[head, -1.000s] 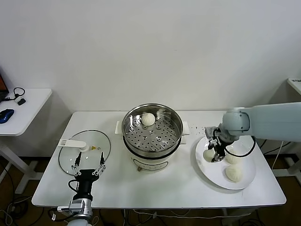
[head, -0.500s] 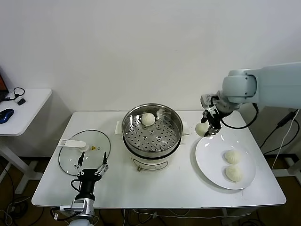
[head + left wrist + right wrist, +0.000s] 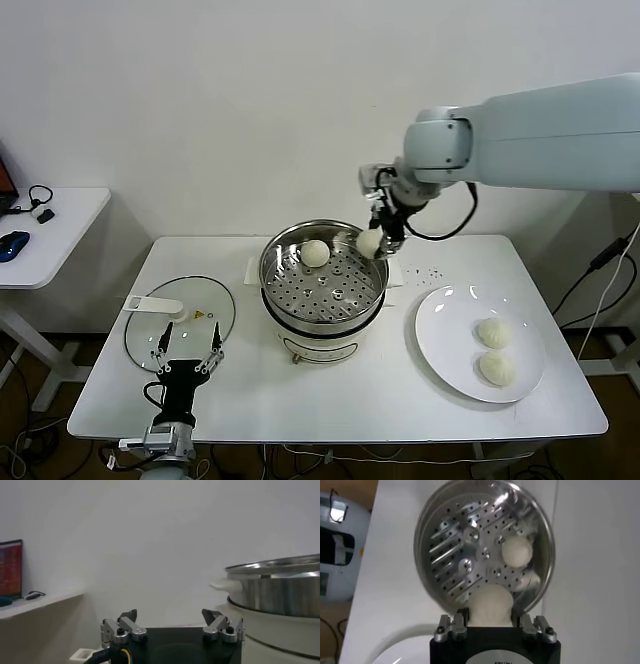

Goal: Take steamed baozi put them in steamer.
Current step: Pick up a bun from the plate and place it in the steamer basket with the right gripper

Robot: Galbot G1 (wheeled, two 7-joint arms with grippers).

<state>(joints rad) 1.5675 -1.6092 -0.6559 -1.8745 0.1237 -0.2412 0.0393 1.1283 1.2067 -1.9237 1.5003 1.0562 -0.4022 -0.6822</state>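
Table point(image 3: 330, 395): white, carries everything below.
Steamer point(image 3: 324, 268): centre of table, lid off; one bun point(image 3: 315, 253) on its perforated tray, toward the far side.
Plate point(image 3: 445, 345): right of steamer, two buns point(image 3: 494, 332) on it (one nearer the robot point(image 3: 498, 367)).
Lid point(image 3: 180, 320): flat on table, left of steamer.
Right gripper point(image 3: 372, 240): above steamer's far right rim, fingers closed on a bun point(image 3: 491, 604), held clear of the tray.
Left gripper point(image 3: 187, 346): low at near table edge by the lid, fingers spread, holding nothing.

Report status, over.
Right gripper shut on baozi, above steamer rim. Left gripper open, idle by lid. Nothing in the way.
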